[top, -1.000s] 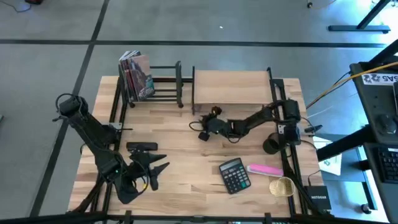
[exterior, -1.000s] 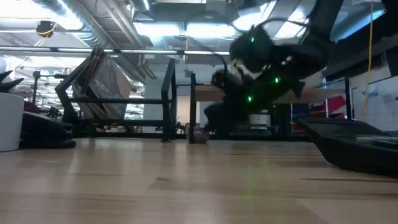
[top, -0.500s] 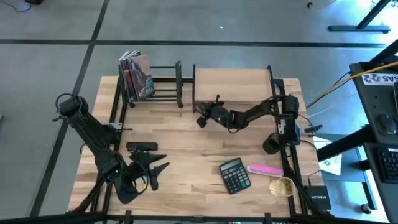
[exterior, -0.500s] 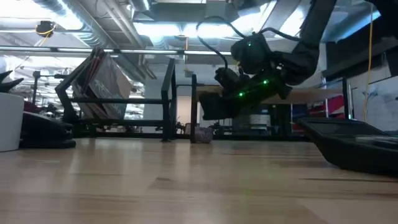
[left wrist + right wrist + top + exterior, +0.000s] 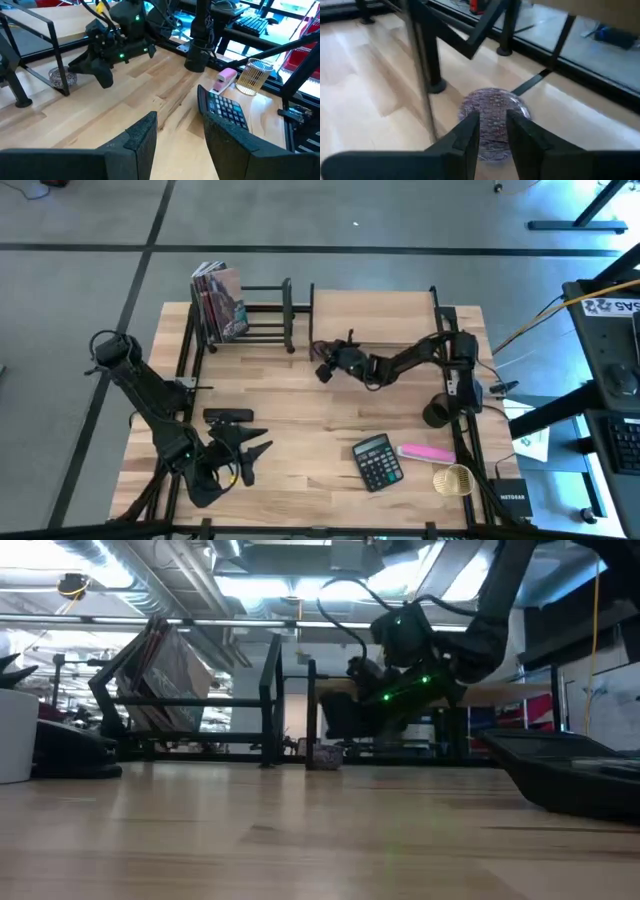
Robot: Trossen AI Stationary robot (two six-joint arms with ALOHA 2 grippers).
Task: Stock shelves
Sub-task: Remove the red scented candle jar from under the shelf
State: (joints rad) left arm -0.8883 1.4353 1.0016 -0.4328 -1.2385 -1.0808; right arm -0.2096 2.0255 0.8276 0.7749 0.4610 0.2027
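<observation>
Right gripper (image 5: 322, 370) fingers slightly apart over a small round purple-speckled glass dish (image 5: 492, 116), dish under the light-wood board shelf (image 5: 372, 320) at its 7 o'clock corner, hidden from above, left gripper (image 5: 175, 137) parted, empty, at the table's 7 o'clock.

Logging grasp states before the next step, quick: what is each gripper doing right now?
Left gripper: open, holding nothing.
Right gripper: open, empty, just above the small glittery dish.

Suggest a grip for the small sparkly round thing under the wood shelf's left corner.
Probably pinch the round sparkly object across its rim, coming in low from the table's open front. It lies flat on the tabletop, tucked by the wood shelf's black upright, so the board likely blocks a top approach. The right gripper, open, already faces it.
</observation>
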